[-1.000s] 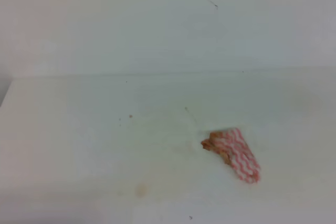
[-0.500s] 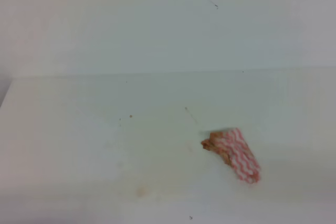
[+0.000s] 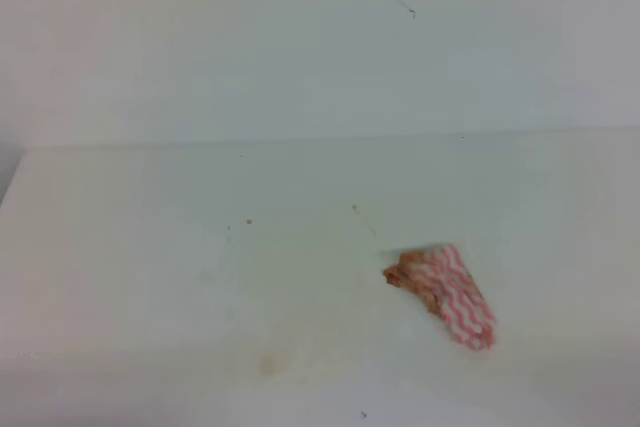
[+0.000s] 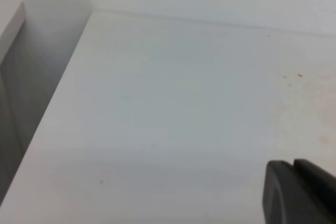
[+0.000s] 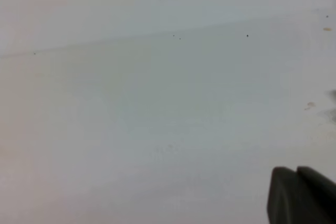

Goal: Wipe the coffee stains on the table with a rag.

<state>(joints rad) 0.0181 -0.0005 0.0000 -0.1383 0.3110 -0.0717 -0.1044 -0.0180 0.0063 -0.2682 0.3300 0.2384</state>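
The rag (image 3: 446,292), a bunched cloth with red-and-white zigzag stripes and a brown-orange stained left end, lies on the white table (image 3: 150,247) right of centre. The coffee stains are only a faint tan smudge (image 3: 268,365) near the front edge, and pale tan marks in the left wrist view (image 4: 307,114). Neither gripper shows in the exterior high view. The left gripper (image 4: 293,165) shows as two dark fingers pressed together, empty, above bare table. The right gripper (image 5: 295,170) looks the same, shut and empty.
The table's back edge meets a white wall (image 3: 320,47). Its left edge (image 4: 52,103) drops into a grey gap beside another surface. Tiny dark specks (image 3: 248,222) dot the tabletop.
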